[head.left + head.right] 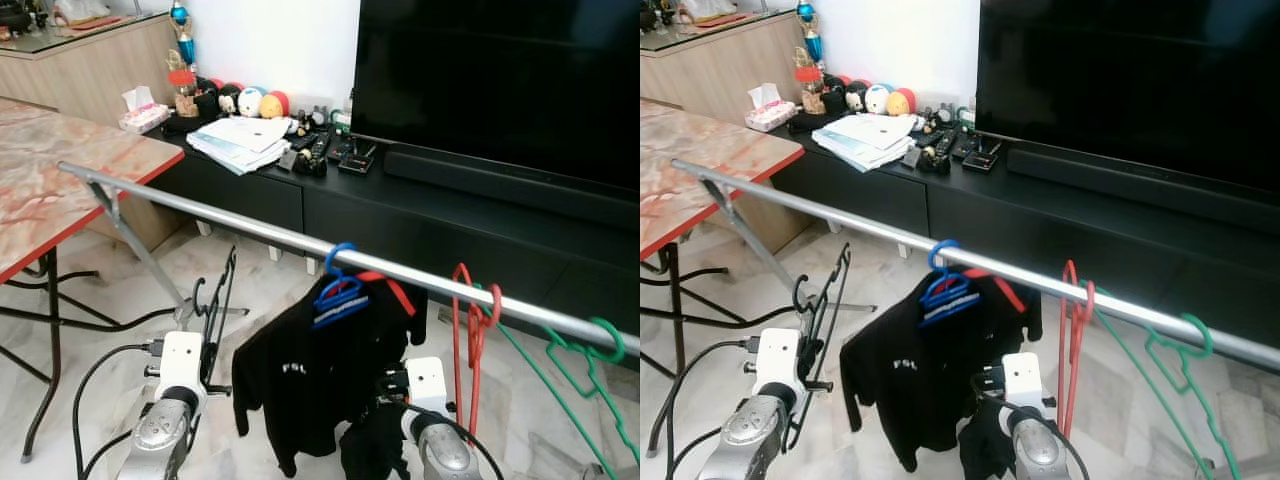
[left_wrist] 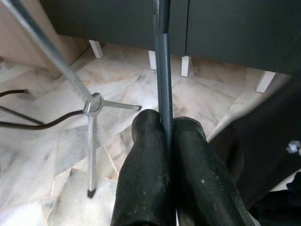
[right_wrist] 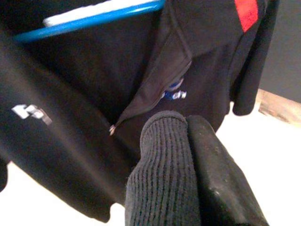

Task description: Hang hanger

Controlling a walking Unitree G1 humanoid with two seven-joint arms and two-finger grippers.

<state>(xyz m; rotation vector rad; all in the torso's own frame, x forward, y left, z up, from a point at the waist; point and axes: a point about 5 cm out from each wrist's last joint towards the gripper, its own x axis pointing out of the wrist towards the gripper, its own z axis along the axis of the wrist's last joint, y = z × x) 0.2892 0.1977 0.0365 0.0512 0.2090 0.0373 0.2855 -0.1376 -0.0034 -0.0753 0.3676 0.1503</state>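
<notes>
Black hanger [image 1: 215, 305] pinched in left pincer [image 2: 167, 136], below rail [image 1: 250, 228] at twelve o'clock; next, lift hook over. Right pincer [image 3: 188, 136] pressed together.

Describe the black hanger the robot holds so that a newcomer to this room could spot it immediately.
Find the silver rail crossing in front of the black TV cabinet. Below its left stretch, the left gripper grips the black hanger upright. Unlike the blue hanger, red hanger and green hanger, it is off the rail.
</notes>
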